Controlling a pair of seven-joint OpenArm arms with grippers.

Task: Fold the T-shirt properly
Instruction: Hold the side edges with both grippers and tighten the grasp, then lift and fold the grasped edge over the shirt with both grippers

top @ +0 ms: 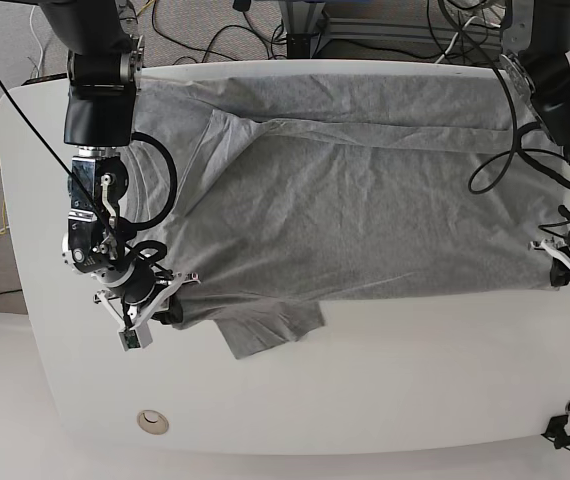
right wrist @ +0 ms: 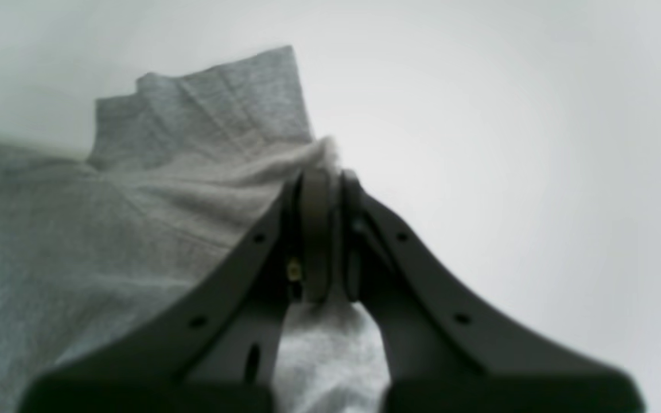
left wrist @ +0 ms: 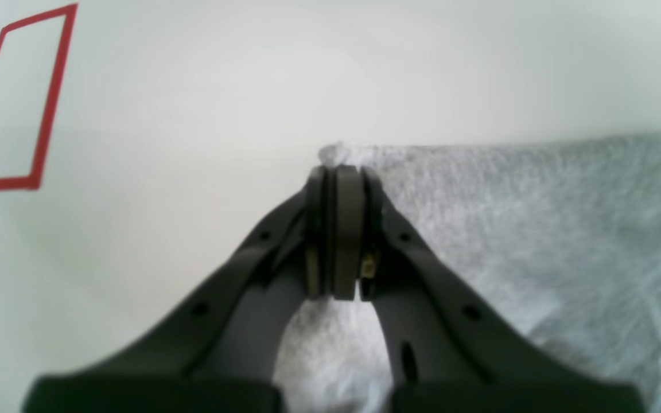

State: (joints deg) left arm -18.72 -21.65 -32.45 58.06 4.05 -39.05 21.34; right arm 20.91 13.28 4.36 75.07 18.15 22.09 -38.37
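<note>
nearby: red tape outline (left wrist: 18,100) | t-shirt (top: 365,200) covers white table (top: 365,390)

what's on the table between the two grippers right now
Only the T-shirt, its near edge lifted, spans from the right gripper to the left gripper; each is shut on a near corner. The base view shows it.

A white table (top: 365,390) bears a red tape rectangle (left wrist: 18,103).

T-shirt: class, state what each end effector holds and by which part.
Both hold the T-shirt. The left end effector pinches a corner of its edge; the right end effector pinches an edge near a sleeve.
</note>
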